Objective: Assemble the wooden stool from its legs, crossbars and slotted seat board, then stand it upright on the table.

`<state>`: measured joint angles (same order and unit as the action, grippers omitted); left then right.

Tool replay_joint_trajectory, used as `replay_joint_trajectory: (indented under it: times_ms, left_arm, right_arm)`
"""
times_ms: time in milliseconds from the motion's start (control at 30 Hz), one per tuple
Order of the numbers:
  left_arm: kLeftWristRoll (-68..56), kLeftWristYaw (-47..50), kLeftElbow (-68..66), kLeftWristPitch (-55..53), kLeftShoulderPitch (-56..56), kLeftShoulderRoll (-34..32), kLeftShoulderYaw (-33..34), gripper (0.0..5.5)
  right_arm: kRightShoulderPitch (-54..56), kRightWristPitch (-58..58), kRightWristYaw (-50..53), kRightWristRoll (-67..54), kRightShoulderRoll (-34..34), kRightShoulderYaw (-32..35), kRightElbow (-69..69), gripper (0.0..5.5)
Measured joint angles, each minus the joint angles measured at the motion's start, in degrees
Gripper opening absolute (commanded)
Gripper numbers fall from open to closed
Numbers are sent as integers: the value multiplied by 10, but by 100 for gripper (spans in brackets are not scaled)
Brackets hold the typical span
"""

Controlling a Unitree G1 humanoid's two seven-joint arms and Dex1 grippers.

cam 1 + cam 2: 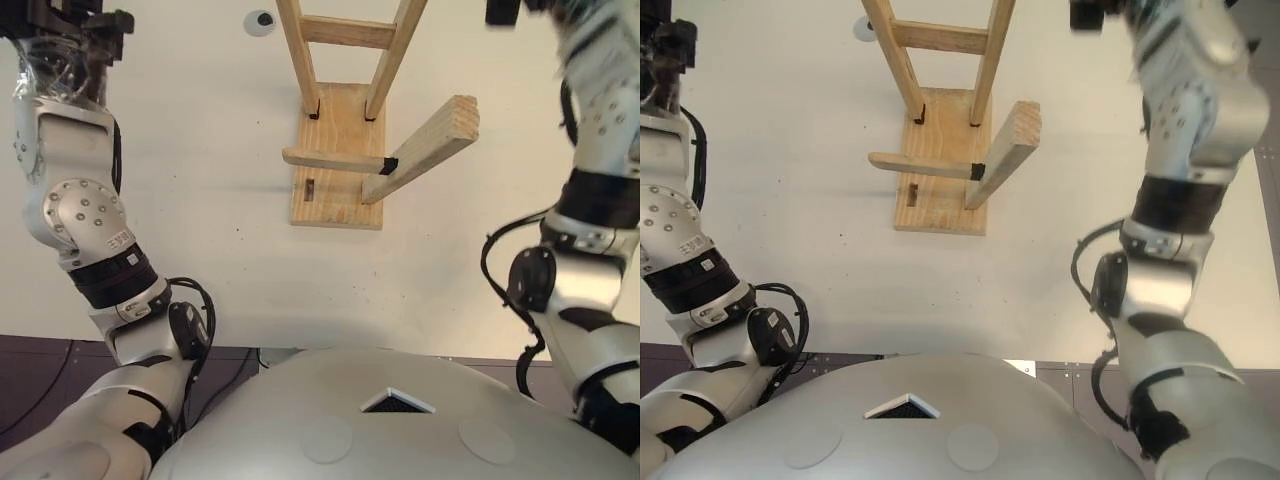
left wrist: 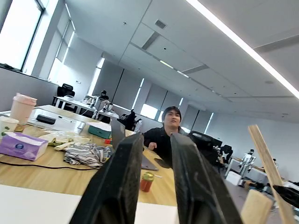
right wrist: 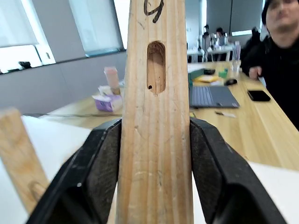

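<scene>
So here's where we're at. The slotted seat board (image 1: 337, 205) is lying flat on the white table (image 1: 200, 250). Everything below is placed relative to that board.

- Two legs stand upright in the slots at its far edge, the far-left leg (image 1: 300, 60) and the far-right leg (image 1: 388, 60). An upper crossbar (image 1: 345, 32) joins them higher up.
- A third leg (image 1: 425, 148) has its lower end on the board's near-right part and leans out past the right edge. We can't tell if it's really seated in its slot.
- A second crossbar (image 1: 333, 159) pokes out of that tilted leg and runs across above the board toward its left edge. Its free end isn't joined to anything.
- The near-left slot (image 1: 310, 188) is open, with no leg in it.
- A small round thing (image 1: 260, 20) sits on the table past the board's far-left corner.

The right gripper (image 3: 156, 126) is up beyond the board's far-right side. Its fingers (image 3: 100, 158) are clamped tight on either side of a fourth leg (image 3: 156, 177), the one with an oval mortise hole (image 3: 156, 67) in its face.

The left gripper (image 2: 156, 140) hangs well off the board's far-left side. Its fingers (image 2: 119, 186) are spread apart with nothing between them.
</scene>
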<state>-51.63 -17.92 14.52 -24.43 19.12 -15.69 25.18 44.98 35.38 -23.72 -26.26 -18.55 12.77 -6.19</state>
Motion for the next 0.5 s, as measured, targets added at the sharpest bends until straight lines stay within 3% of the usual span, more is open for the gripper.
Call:
replay_joint_trajectory:
  times_ms: [100, 233, 500]
  left_arm:
    - [-105, 5, 16, -27, 53, 10, 3, 211]
    - [-147, -5, 26, -52, 116, 5, -37, 267]
    - [-155, -23, 26, -57, 150, 2, -69, 383]
  right_arm:
    - [112, 3, -115, -76, 17, -8, -40, 204]
    - [134, 24, -239, -120, 16, -50, -29, 204]
    - [132, 33, -308, -119, -8, -75, -6, 204]
